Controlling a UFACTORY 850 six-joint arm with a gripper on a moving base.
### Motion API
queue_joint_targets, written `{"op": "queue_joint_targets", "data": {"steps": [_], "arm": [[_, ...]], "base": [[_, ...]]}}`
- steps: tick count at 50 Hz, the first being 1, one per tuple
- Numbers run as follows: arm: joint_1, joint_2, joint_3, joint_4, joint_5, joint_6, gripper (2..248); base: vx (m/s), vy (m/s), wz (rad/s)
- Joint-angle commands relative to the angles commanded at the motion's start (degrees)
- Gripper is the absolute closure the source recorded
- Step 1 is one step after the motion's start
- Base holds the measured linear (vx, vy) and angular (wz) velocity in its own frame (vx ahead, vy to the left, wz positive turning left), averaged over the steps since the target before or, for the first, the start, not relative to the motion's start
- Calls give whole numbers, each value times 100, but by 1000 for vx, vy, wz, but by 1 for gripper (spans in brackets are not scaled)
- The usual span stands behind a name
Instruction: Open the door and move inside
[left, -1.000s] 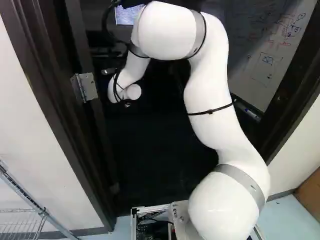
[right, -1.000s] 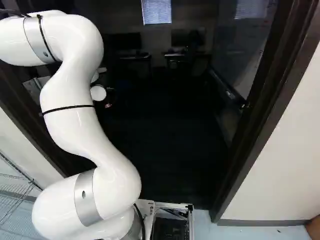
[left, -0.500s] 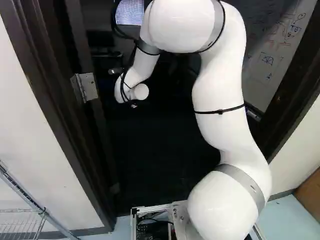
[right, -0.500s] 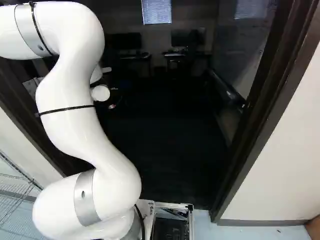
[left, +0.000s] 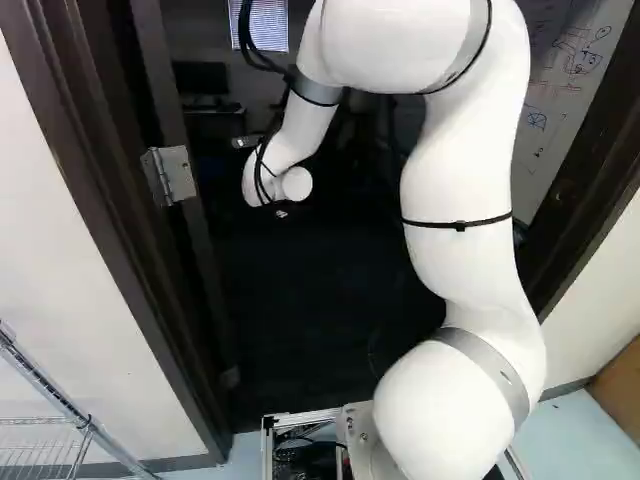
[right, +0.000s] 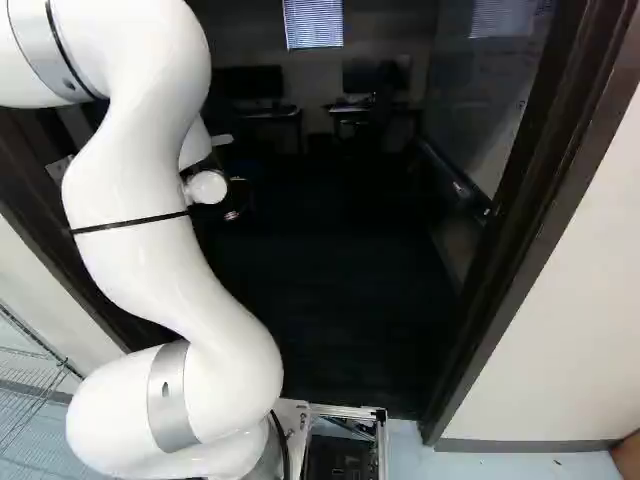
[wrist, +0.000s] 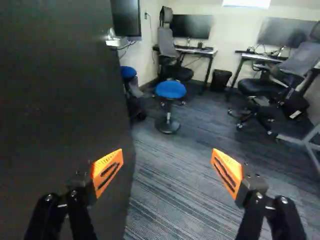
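My gripper (wrist: 167, 162) stands wide, holding nothing. I should ease the door (wrist: 65, 110) inward gently, keeping the arm (left: 455, 170) clear of the frame (right: 530, 240) before driving through.

An office, desks (wrist: 202, 51) with monitors (wrist: 191, 27) well ahead of the gripper (right: 236, 204), wheeled chairs (wrist: 172, 45) beside them, a blue-topped stool (wrist: 170, 89) nearer, a waste bin (wrist: 221, 79) between the desks, striped carpet (wrist: 175, 192) ahead and below
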Motion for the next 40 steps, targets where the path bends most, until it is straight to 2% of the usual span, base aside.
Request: {"op": "queue_joint_targets", "data": {"steps": [40], "arm": [[-496,738,890,367,0,0,3]], "base": [[0,0,0]]}}
